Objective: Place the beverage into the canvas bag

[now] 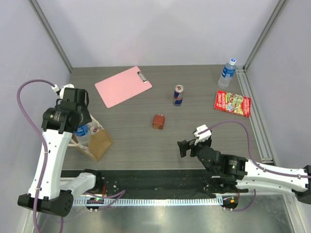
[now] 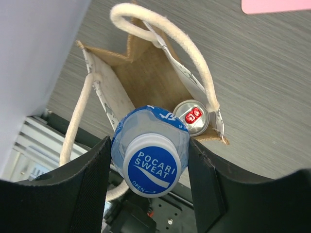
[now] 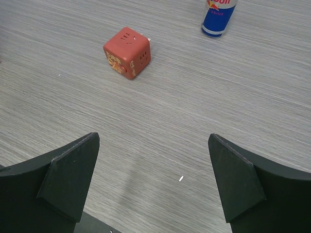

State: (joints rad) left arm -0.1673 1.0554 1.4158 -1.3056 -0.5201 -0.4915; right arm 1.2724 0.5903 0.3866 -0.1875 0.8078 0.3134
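Pocari Sweat bottle [image 2: 151, 130]: left gripper [image 2: 148, 165] is clamping it over the canvas bag [image 2: 146, 80].
Next, probably: lowering beside the can [image 2: 193, 117] inside, then releasing.
Right gripper [image 3: 153, 177]: jaws are gaping apart, empty.

Cream-handled tan canvas bag [image 2: 146, 77], blue-and-white bottle [image 2: 150, 162], pink clipboard [image 1: 123, 86], reddish-brown cube [image 3: 127, 52], blue-silver can [image 1: 179, 95].

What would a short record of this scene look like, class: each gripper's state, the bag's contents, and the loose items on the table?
Left gripper: shut on Pocari Sweat bottle, at the canvas bag mouth
Bag contents: silver can
Right gripper: open, empty, above the table
Loose items: red box, Red Bull can, pink clipboard, water bottle, red packet
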